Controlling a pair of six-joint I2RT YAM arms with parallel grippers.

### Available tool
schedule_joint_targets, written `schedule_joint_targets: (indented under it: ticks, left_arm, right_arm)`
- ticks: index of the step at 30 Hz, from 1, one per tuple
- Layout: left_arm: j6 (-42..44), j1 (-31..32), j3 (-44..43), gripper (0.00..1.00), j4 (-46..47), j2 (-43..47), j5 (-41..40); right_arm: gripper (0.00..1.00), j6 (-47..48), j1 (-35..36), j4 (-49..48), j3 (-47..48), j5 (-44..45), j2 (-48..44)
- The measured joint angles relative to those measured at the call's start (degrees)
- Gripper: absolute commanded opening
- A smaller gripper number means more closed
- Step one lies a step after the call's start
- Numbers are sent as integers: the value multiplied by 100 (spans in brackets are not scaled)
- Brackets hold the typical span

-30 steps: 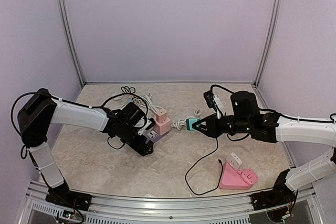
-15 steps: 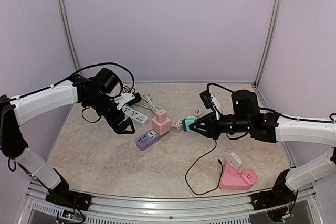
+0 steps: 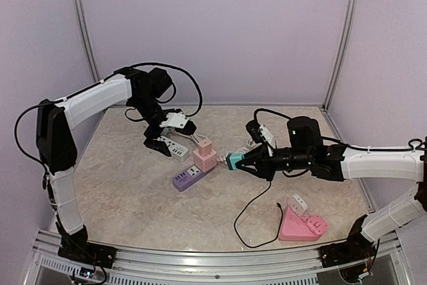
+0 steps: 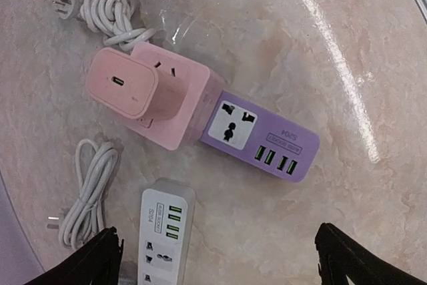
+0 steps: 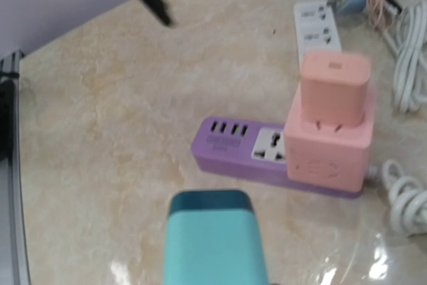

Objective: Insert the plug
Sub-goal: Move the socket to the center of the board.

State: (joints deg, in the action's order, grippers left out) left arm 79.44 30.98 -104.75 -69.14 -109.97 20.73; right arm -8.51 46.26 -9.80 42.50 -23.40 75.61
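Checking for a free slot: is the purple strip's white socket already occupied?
No, the white socket on the purple strip sits bare, beside the pink adapter.

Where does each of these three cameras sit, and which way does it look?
Top external: fixed above and behind the arms, looking down on the table; both arms show, left gripper open, right gripper holding the teal plug.
Left wrist: on the left arm, looking straight down at the purple power strip; its own fingers show at the bottom corners.
Right wrist: on the right arm, looking low toward that strip, the held plug in front.
Shared: all three show that strip and its pink adapter.
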Motion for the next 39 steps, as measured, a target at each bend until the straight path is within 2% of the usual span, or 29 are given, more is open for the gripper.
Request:
schedule_joint_targets:
  ticks: [6, 12, 17, 20, 31, 33, 39]
  left_arm:
    - [896, 138, -1128, 99, -87, -1327, 514]
    - [1410, 251, -1357, 99, -186, -1810, 951]
    - [1298, 302, -1360, 98, -44, -2063, 1235]
    - [1189, 328, -1384, 94, 133, -2157, 1355]
    - [776, 363, -1132, 70, 796, -2197, 1445]
    - [737, 365, -1016, 63, 925, -2144, 1493]
    - [166, 422, -332, 62, 1528, -1762, 1462]
  right_arm:
    - [0, 61, -39, 52, 105, -164, 243]
    - [0, 129, -83, 59, 118, -216, 240]
    - [0, 160, -103, 59, 118, -254, 240]
    - [0, 160, -103, 59, 118, -258, 243]
    - [0, 160, -105, 61, 118, -299, 256]
    - [0, 160, -105, 70, 118, -297, 256]
    - [0, 155, -105, 184, 114, -271, 184]
